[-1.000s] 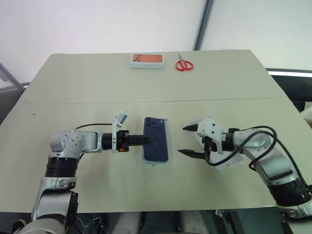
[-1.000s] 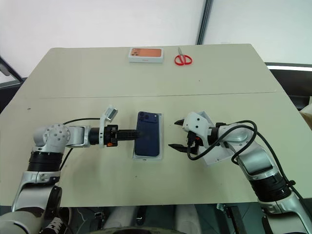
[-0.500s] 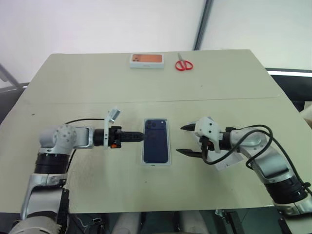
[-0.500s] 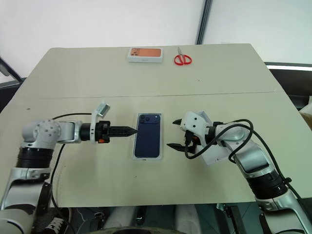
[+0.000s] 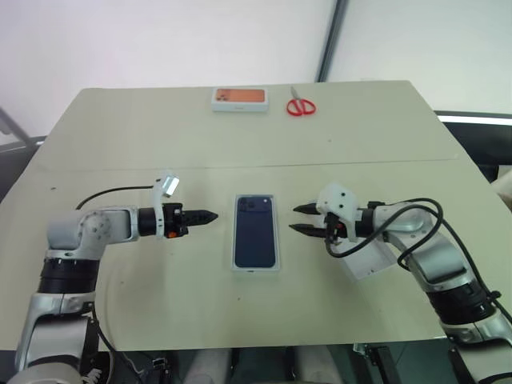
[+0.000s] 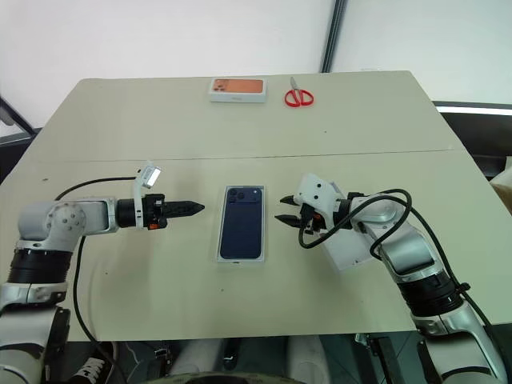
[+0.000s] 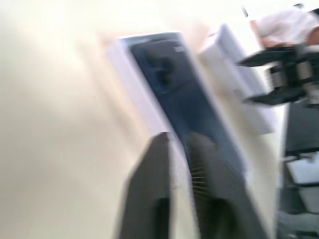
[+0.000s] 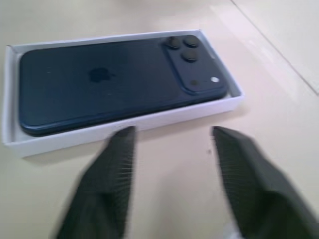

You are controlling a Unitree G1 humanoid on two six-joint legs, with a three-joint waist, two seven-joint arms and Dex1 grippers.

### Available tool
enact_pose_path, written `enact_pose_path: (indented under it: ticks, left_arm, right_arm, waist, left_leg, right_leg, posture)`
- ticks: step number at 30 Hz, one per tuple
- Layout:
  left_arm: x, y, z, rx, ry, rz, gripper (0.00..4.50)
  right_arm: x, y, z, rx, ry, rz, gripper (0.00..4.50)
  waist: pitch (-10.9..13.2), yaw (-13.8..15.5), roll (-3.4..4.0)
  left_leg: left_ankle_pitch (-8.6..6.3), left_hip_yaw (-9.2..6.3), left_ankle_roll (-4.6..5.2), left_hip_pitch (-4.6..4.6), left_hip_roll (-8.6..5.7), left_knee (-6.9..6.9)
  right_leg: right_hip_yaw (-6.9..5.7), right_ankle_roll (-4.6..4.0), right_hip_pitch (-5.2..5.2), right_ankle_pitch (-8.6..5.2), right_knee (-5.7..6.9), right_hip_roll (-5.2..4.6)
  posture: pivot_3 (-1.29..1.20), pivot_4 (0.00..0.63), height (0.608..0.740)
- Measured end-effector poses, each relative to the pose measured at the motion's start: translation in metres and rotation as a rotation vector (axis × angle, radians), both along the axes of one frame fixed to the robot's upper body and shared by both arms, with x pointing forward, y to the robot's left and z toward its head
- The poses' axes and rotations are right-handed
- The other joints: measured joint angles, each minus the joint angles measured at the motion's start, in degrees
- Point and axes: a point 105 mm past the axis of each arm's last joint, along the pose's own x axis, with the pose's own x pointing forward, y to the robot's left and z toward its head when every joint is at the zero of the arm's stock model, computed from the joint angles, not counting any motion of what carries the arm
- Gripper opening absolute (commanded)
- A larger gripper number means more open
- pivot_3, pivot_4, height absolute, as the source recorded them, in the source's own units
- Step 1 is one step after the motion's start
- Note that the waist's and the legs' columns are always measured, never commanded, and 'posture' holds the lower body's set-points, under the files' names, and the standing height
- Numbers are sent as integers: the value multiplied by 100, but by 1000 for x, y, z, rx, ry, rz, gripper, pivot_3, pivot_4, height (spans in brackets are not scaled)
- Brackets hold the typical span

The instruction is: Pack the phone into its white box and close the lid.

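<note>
The dark blue phone (image 5: 256, 232) lies back up inside the narrow white box (image 5: 256, 270) at the table's middle, camera bump at the far end. My left gripper (image 5: 211, 215) is shut and empty, pointing at the box from the left with a gap of bare table between them. My right gripper (image 5: 293, 219) is open with a modest gap, just right of the box and touching nothing. In the right wrist view its fingertips (image 8: 124, 134) hover before the box wall (image 8: 124, 124). The white lid (image 5: 370, 260) lies on the table, partly under my right forearm.
An orange-faced white case (image 5: 239, 98) and red scissors (image 5: 301, 106) lie near the far edge of the table. A seam (image 5: 120, 169) runs across the tabletop beyond both grippers.
My left gripper drew back to the left from the phone's edge and shut. The right gripper's fingers came much closer together and its hand barely moved. The phone settled down into the box, which stayed put.
</note>
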Motion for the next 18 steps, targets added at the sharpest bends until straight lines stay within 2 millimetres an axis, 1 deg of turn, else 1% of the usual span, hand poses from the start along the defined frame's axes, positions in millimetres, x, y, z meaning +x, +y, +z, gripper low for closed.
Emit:
enact_pose_path:
  ticks: [1, 2, 4, 5, 7, 9, 10, 11, 15, 18]
  left_arm:
    - [0, 3, -5, 41, -20, 8, 0]
    - [1, 4, -8, 62, -31, 12, 0]
    - [1, 4, -16, 119, -69, 9, 0]
    - [1, 0, -18, 119, -76, 7, 0]
    - [3, -15, -21, 89, -81, 0, 0]
    - [-2, -31, -27, 108, -92, -48, 0]
    - [-5, -35, -29, 132, -99, -70, 0]
    - [-7, -38, -32, 143, -101, -85, 0]
    - [-7, -44, -32, 171, -152, -103, 0]
    - [-4, -55, -34, 178, -229, -117, 0]
  right_arm:
    - [1, 1, -1, -7, -14, -4, 54]
    - [2, 3, -3, -10, -18, -4, 17]
    - [2, 8, -8, -19, -22, 1, 17]
    - [2, 9, -11, -30, -25, 4, 17]
    - [0, 13, -21, -76, -24, 19, 17]
    - [-5, 18, -32, -123, -25, 50, 17]
    - [-5, 18, -35, -138, -25, 56, 17]
    - [-5, 18, -37, -149, -25, 54, 17]
    - [-2, 14, -40, -177, -41, 38, 17]
    - [-1, 14, -39, -181, -53, 32, 17]
  waist:
    - [0, 0, 0]
    - [0, 0, 0]
    - [0, 10, 0]
    - [0, 19, 0]
    - [0, 43, -1]
    - [3, 26, -5]
    - [3, 8, -5]
    - [3, -4, -4]
    - [2, -2, -2]
    - [2, 39, -4]
  left_leg:
    - [0, 0, 0, 0, 0, 1]
    - [0, 1, 0, 0, -1, 1]
    - [0, 1, 0, 0, -1, 0]
    - [0, 0, 0, 0, -3, 2]
    - [0, -2, 1, 0, -7, 8]
    - [-1, -1, 1, -1, -8, 8]
    - [-1, 0, 1, -1, -7, 5]
    - [0, 0, 1, -1, -5, 4]
    - [0, 0, 1, 1, -1, 4]
    - [0, -2, 1, 0, -8, 10]
  right_leg:
    - [0, 0, 2, 0, 0, -1]
    - [0, 0, 2, 0, 0, -3]
    - [-1, 0, 2, 0, 0, -5]
    - [-2, 0, 2, 0, 0, -6]
    - [-5, 0, 8, 0, -1, -9]
    - [-4, 1, 7, 0, 0, -9]
    - [-3, 1, 5, 0, 0, -8]
    - [-3, 1, 2, 0, 1, -5]
    - [-3, 0, 4, 0, 1, 1]
    - [-6, 1, 11, 0, 0, -6]
  posture:
    - [0, 150, 740]
    - [0, 150, 740]
    - [0, 150, 740]
    - [0, 150, 740]
    - [0, 150, 740]
    - [0, 150, 740]
    - [0, 150, 740]
    - [0, 150, 740]
    - [0, 150, 740]
    - [0, 150, 740]
